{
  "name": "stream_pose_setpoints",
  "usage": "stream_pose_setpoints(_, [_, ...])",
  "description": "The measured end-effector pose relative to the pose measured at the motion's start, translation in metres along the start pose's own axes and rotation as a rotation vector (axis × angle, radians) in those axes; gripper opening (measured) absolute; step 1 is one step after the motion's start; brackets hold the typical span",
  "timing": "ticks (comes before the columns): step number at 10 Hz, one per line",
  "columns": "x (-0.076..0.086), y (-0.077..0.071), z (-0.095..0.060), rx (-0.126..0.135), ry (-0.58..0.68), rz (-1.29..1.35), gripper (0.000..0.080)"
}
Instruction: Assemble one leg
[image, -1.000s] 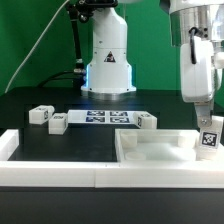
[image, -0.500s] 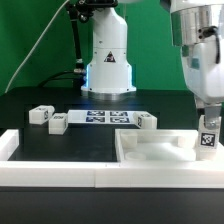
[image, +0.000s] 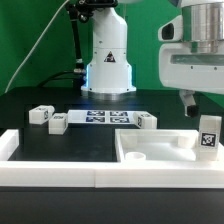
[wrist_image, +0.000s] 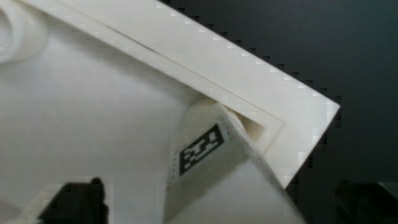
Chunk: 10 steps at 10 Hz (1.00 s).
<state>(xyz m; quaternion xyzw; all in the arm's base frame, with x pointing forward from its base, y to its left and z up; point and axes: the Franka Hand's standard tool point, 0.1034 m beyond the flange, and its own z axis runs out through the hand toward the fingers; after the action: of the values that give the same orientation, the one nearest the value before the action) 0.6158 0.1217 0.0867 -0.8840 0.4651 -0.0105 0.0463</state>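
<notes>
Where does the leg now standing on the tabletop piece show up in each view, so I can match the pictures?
Exterior view: the leg stands upright at the corner of the tabletop piece on the exterior view's right, tag facing the camera, below the gripper.
Wrist view: the leg sits inside the tabletop piece's corner, tag visible.
Shared landmark: the leg's black-and-white tag beside that raised corner rim.

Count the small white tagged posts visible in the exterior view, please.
4: three on the black table beside the marker board, at; one standing at the tabletop corner. Others may be hidden.
</notes>
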Motion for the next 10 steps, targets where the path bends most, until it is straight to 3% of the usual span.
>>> stream_pose_setpoints(2, [0.002, 0.0, 0.0, -0.011, 0.019, -0.18, 0.0649])
stream_pose_setpoints(5, [0.002, -0.001, 0.002, -0.001, 0.049, -0.454, 0.0649])
stream_pose_setpoints(7, [0.013, 0.004, 0.003, -0.004, 0.055, -0.644, 0.0649])
stream_pose_setpoints(10, [0.015, 0.005, 0.003, -0.006, 0.054, -0.66, 0.0636])
